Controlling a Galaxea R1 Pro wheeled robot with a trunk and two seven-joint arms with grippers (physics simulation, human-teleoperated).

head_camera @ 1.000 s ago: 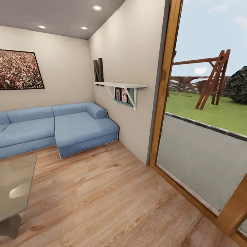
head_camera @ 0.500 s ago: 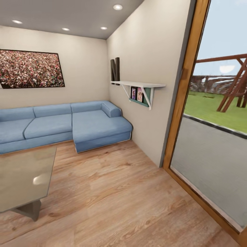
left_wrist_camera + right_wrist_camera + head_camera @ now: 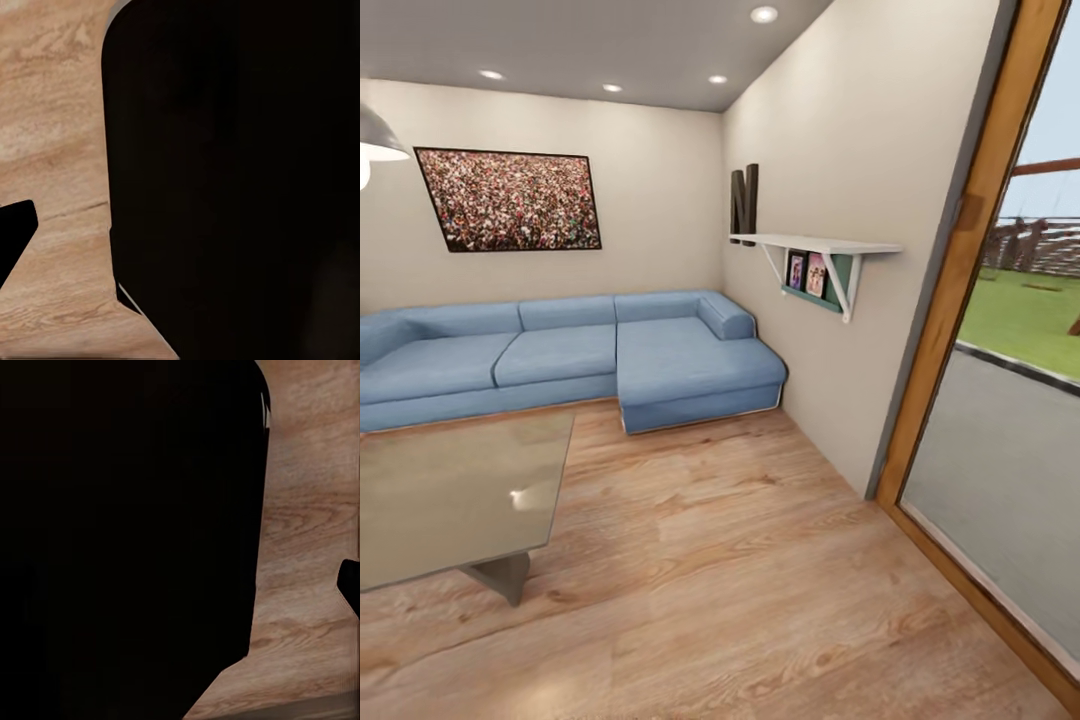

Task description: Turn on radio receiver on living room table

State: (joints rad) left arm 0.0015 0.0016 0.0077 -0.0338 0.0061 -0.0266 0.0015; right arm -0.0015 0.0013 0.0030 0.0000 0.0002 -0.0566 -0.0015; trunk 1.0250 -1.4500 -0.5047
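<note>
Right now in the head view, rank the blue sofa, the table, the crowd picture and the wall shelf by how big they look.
1. blue sofa
2. table, cut off by the frame and nearer the camera, so unsure against the sofa
3. crowd picture
4. wall shelf

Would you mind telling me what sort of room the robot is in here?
Most likely a living room: a blue sectional sofa along the back wall, a low glossy table on the wood plank floor, and a large framed crowd picture above the sofa.
</note>
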